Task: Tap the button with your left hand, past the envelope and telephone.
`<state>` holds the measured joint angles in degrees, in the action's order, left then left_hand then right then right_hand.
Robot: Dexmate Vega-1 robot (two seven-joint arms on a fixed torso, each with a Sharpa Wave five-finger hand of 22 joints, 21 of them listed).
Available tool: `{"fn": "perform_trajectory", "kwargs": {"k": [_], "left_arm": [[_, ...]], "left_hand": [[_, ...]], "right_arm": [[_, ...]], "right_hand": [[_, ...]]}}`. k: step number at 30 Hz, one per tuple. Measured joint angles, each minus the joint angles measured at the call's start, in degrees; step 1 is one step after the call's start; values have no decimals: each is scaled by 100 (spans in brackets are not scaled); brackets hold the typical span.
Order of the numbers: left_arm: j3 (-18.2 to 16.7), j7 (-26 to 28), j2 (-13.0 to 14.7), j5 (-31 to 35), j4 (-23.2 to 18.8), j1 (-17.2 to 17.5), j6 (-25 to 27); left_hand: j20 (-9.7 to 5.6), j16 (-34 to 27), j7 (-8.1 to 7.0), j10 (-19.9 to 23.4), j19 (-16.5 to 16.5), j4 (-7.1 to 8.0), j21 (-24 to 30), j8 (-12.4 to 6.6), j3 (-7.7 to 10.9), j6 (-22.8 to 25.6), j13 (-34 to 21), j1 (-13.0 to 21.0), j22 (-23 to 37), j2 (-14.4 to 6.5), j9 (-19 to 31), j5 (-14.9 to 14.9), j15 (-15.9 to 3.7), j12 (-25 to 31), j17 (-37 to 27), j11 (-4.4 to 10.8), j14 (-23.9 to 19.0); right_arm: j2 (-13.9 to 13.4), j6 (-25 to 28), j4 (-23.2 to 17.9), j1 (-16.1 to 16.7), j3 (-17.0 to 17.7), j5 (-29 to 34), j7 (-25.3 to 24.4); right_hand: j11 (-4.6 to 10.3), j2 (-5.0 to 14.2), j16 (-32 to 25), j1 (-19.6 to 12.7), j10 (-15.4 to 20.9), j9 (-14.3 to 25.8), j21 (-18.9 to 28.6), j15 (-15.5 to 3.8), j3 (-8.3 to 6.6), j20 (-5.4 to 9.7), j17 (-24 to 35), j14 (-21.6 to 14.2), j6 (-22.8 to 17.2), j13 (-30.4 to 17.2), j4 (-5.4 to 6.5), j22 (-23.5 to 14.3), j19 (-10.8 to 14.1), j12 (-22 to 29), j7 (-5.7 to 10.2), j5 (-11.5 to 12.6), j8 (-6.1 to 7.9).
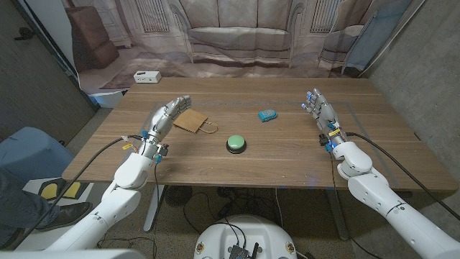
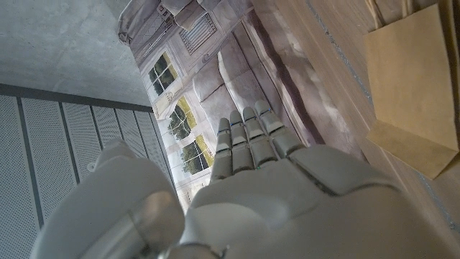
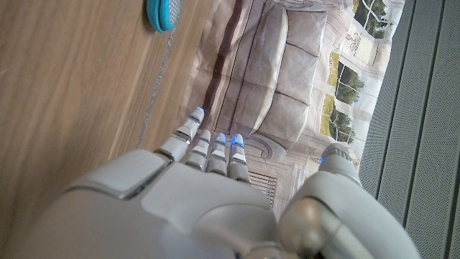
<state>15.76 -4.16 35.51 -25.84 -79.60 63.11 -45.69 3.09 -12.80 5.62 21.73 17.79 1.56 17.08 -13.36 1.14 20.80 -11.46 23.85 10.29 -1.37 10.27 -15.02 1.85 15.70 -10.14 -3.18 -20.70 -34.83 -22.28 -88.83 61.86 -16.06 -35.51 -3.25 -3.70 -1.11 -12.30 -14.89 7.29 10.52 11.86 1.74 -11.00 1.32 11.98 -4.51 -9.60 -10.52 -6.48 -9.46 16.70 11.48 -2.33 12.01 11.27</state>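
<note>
Nothing tapped yet: my left robot hand (image 1: 164, 117) (fingers spread, holding nothing) sits beside the paper bag (image 1: 192, 121); green button (image 1: 236, 143) untouched, whole reach remaining.

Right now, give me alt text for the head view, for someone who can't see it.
A green button sits mid-table between two open robot hands, left robot hand and right robot hand. A brown paper bag lies by the left one, a small blue telephone beyond the button.
</note>
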Motion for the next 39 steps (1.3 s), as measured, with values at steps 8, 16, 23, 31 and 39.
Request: {"fn": "perform_trajectory", "kwargs": {"k": [8,16,23,31,39], "left_arm": [[-15,5,56,77,-104,135,-136],[-44,62,117,291,-241,269,-190],[-92,168,231,601,-439,399,-189],[-161,358,358,1046,-672,520,-67],[-252,655,450,1732,-917,638,29]], "left_hand": [[17,0,20,123,220,-22,13,1,23,122,0,98,-6,-38,0,44,-22,0,0,22,-121],[19,0,-11,237,281,-47,34,1,48,214,-1,128,-17,-68,0,84,-48,22,0,31,-210],[19,0,-21,236,281,-47,34,1,48,224,-1,158,-17,-37,-1,105,-30,22,0,31,-236],[-11,0,10,236,310,-47,28,1,48,255,-1,158,-16,-37,-1,127,-31,22,0,31,-235],[-11,0,-30,289,310,-95,0,2,46,338,-1,188,-16,-68,-1,127,-62,21,0,84,-266]], "right_arm": [[-28,53,-53,22,9,2,-12],[-37,71,-85,53,28,-1,-26],[-39,71,-119,84,42,-4,-50],[-55,71,-167,116,55,-2,-76],[-78,71,-239,161,74,21,-104]], "right_hand": [[-30,24,0,-24,30,0,0,0,0,0,0,0,0,-29,0,0,0,0,0,0,0],[-29,68,0,-68,29,0,1,0,0,0,1,0,32,-29,0,0,0,0,-33,0,-27],[-29,68,0,-68,29,0,-21,-1,0,0,1,1,32,-29,0,0,-1,0,-33,0,-27],[-29,68,0,-68,29,0,-21,-1,0,0,-28,1,31,-28,0,0,-1,0,-33,0,-27],[-29,68,0,-68,29,0,-20,-1,0,0,-27,1,31,-28,0,0,-1,0,-32,0,-27]]}}
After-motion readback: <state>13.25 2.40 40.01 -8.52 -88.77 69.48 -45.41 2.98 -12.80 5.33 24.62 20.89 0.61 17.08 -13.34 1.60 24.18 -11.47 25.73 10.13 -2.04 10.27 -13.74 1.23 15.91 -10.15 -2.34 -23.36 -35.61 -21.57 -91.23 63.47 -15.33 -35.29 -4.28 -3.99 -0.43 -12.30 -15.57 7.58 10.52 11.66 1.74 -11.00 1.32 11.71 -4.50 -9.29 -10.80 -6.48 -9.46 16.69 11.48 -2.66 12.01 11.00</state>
